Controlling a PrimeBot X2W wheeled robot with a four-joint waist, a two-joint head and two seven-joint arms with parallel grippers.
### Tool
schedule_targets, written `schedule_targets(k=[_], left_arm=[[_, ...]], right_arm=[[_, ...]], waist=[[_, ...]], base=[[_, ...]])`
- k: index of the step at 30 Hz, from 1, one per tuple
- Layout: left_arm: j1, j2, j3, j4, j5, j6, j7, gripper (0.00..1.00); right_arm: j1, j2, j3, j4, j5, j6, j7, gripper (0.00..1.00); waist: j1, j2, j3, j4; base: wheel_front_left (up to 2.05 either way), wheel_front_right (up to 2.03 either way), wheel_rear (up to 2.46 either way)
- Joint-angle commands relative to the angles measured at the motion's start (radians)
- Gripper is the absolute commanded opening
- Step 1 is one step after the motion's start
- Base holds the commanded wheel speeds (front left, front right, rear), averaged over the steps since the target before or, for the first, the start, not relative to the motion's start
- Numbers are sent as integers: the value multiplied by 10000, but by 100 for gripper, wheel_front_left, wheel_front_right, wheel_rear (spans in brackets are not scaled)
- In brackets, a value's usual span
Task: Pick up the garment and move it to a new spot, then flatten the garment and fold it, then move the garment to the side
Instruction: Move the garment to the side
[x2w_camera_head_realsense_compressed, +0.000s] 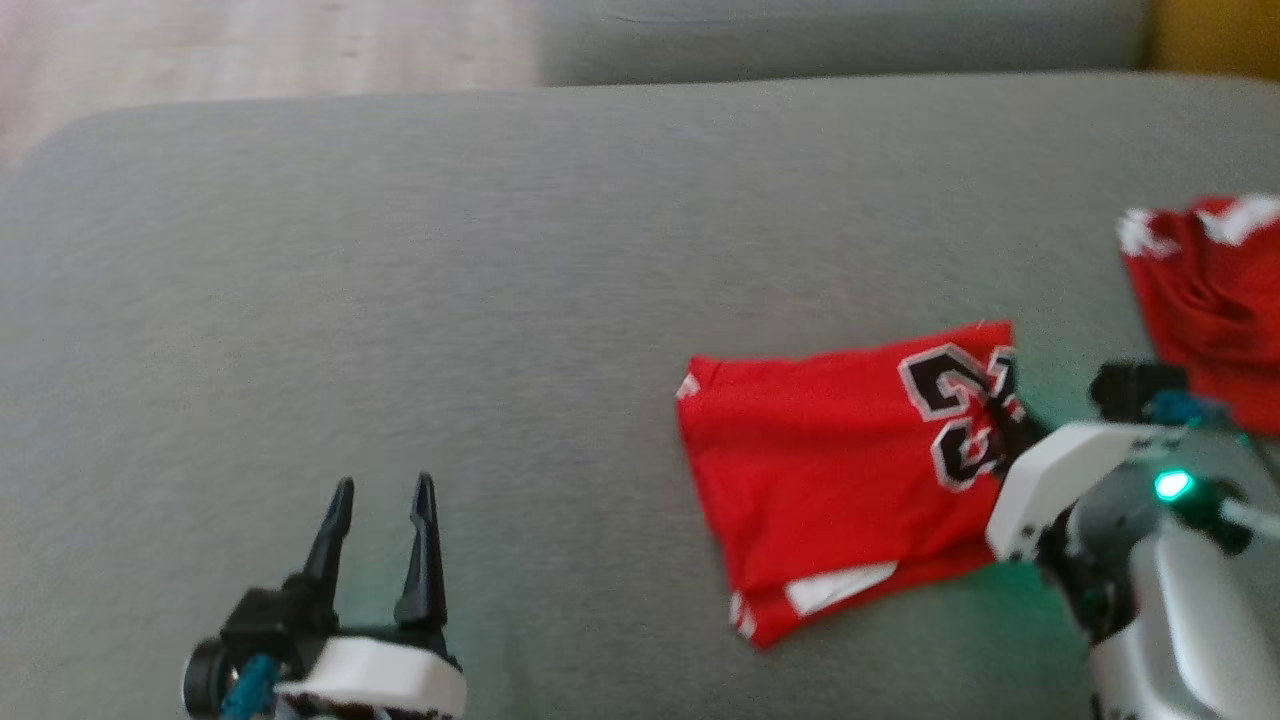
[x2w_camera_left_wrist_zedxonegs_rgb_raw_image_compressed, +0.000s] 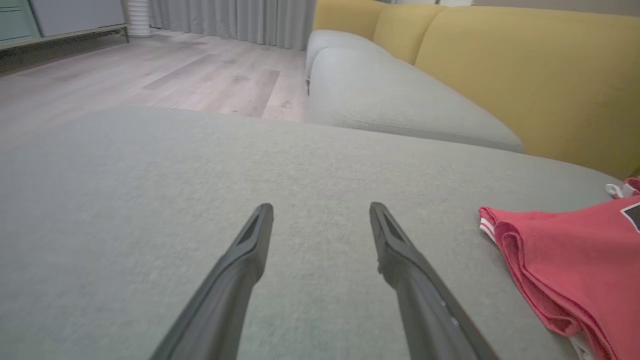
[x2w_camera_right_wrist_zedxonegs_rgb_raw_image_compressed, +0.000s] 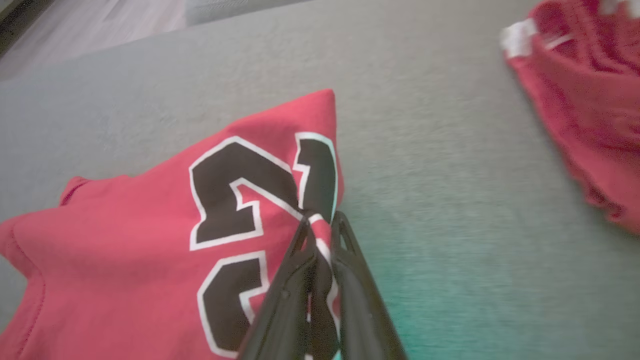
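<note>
Folds stack the red garment (x2w_camera_head_realsense_compressed: 830, 470) into a rough rectangle with layered edges, lying right of centre on the grey cushion (x2w_camera_head_realsense_compressed: 400, 250). Its cloth is a smooth, matte knit with white trim at the hems. A blocky black number outlined in white sits near its right edge. The right gripper (x2w_camera_right_wrist_zedxonegs_rgb_raw_image_compressed: 320, 224) meets that edge at the number, its jaws pressed together on a pinch of cloth that puckers up between the slim dark fingers (x2w_camera_right_wrist_zedxonegs_rgb_raw_image_compressed: 280, 300). A green light (x2w_camera_head_realsense_compressed: 1172, 486) glows on the pale, rounded wrist housing behind it.

The left gripper (x2w_camera_head_realsense_compressed: 385, 483) hangs over bare cushion well left of the garment, jaws spread, the tapered fingers touching nothing. The cushion has a fine, woolly weave and softly rounded corners.

A second red cloth (x2w_camera_head_realsense_compressed: 1210, 300) with white trim lies crumpled at the far right, apart from the folded one. Beyond the cushion are a mustard-yellow sofa back (x2w_camera_left_wrist_zedxonegs_rgb_raw_image_compressed: 525, 75) and a pale plank floor (x2w_camera_left_wrist_zedxonegs_rgb_raw_image_compressed: 175, 75).
</note>
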Motion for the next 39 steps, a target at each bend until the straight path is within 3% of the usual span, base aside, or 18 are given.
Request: schedule_targets(k=[1, 10, 17, 29, 39], left_arm=[[-562, 120, 463, -328, 101, -17, -120, 100], [-1304, 365, 420, -547, 424, -13, 115, 100], [-1721, 572, 280, -602, 643, -34, 429, 100], [-1522, 495, 214, -561, 552, 35, 393, 100], [-1206, 289, 109, -348, 435, -53, 204, 100]], right_arm=[[-510, -141, 88, -496, -98, 65, -134, 0], [-1115, -262, -629, -1282, -63, 65, -287, 0], [-1527, -145, -523, -1226, 61, 65, -563, 0], [-2964, -117, -367, -878, -97, 65, -307, 0], [-4752, -751, -2006, 431, -508, 65, -9, 0]], waist=[[-1, 0, 424, -819], [-1, 0, 1440, -3084], [-1, 0, 1745, -3940], [-1, 0, 1258, -3243], [-1, 0, 723, -2302]], base=[[0, 0, 0], [0, 0, 0], [0, 0, 0], [0, 0, 0], [0, 0, 0]])
